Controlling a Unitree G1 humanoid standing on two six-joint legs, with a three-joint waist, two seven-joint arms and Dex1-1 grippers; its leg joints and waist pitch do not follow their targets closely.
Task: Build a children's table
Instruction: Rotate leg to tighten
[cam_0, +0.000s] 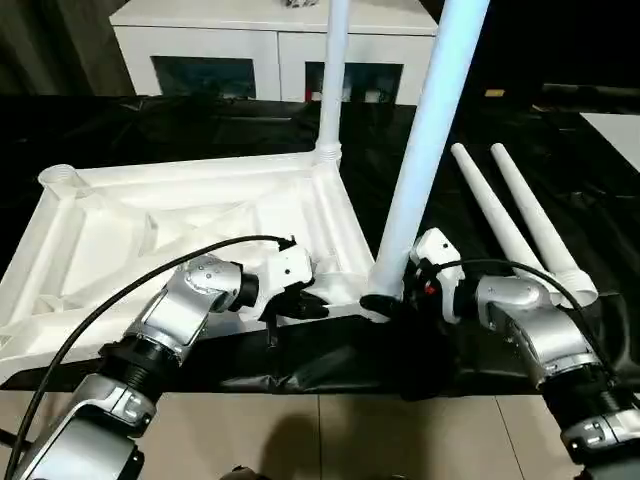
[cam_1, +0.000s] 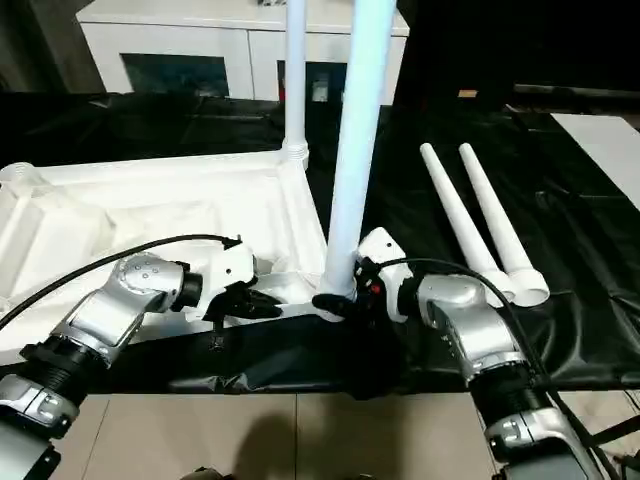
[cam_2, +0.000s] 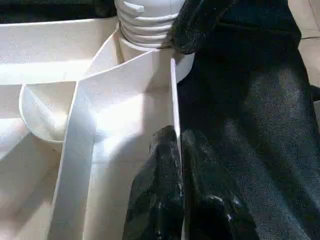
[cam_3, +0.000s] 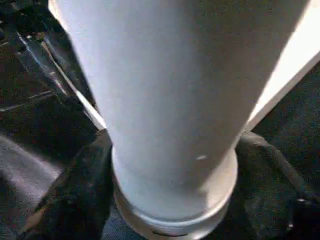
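Note:
The white tabletop (cam_0: 150, 220) lies upside down on black cloth, its ribs facing up. One white leg (cam_0: 333, 80) stands upright in its far right corner socket. A second leg (cam_0: 425, 150) rises from the near right corner and leans slightly right, with its threaded end (cam_2: 145, 20) showing above the socket. My right gripper (cam_0: 385, 300) is shut on this leg's base, one black finger (cam_3: 75, 190) on each side. At the near rim, just left of that corner, my left gripper (cam_0: 300, 305) is shut on the tabletop's thin rim wall (cam_2: 175, 100).
Two more white legs (cam_0: 500, 220) (cam_0: 540, 215) lie side by side on the black cloth (cam_0: 330, 370) to the right. A white cabinet (cam_0: 260, 50) with dark glass doors stands behind. Pale floor tiles (cam_0: 330, 430) run along the near edge.

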